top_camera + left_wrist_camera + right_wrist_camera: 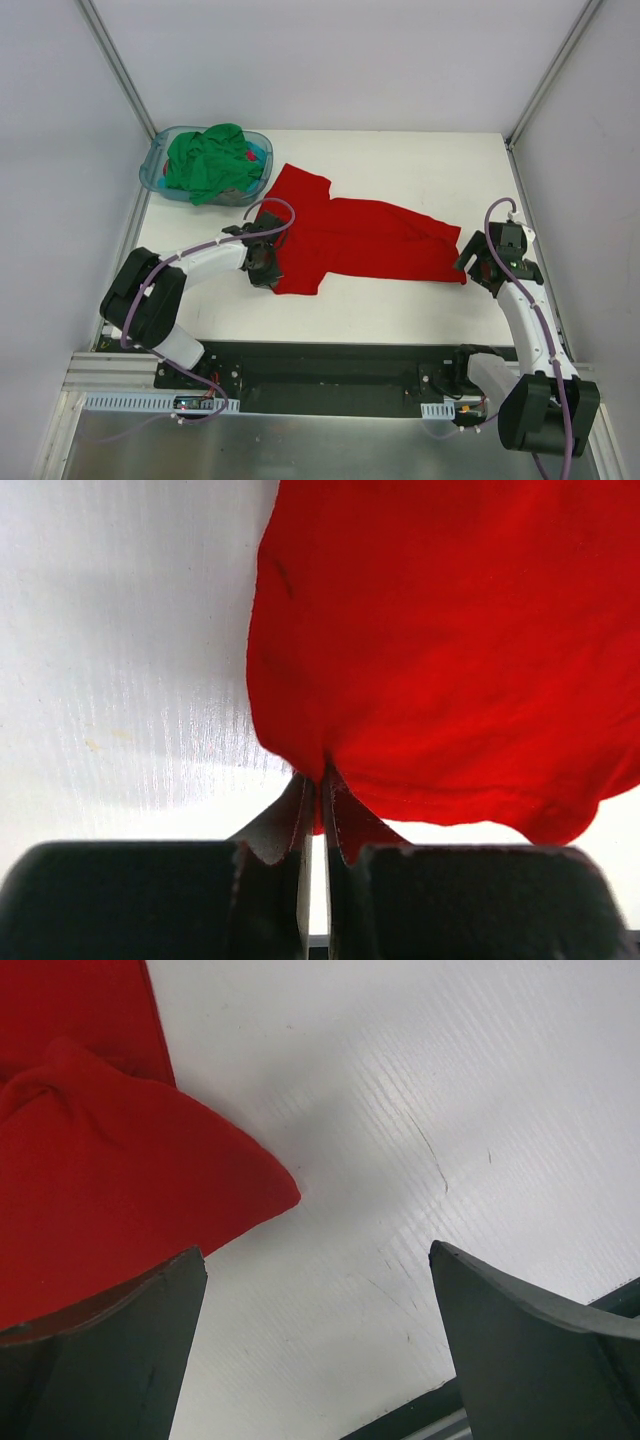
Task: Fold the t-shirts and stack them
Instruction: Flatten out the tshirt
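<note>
Red t-shirt (350, 235) lies spread flat on the white desk (420, 165), just beside the blue-teal basket (155, 172). One narrow end almost touches the basket's rim. Its long axis runs diagonally away from the basket, toward the desk's near right side, and a shorter flap hangs off toward the near edge on the basket's side. The green t-shirt (205, 160) is bunched up inside the basket.

The left arm is bent with its elbow pushed out below the basket, its forearm reaching across to the flap. The left end effector (262, 262) is low at the cloth, and the left wrist view shows it (318, 780) pinched closed on the red hem, fabric puckering between the fingers.

The right arm stands up from its base on the side farthest from the basket, wrist turned in toward the shirt's far tip. The right end effector (472, 262) is spread wide there (315, 1250), gripping nothing; one finger overlaps the red corner and the other is over bare desk.
</note>
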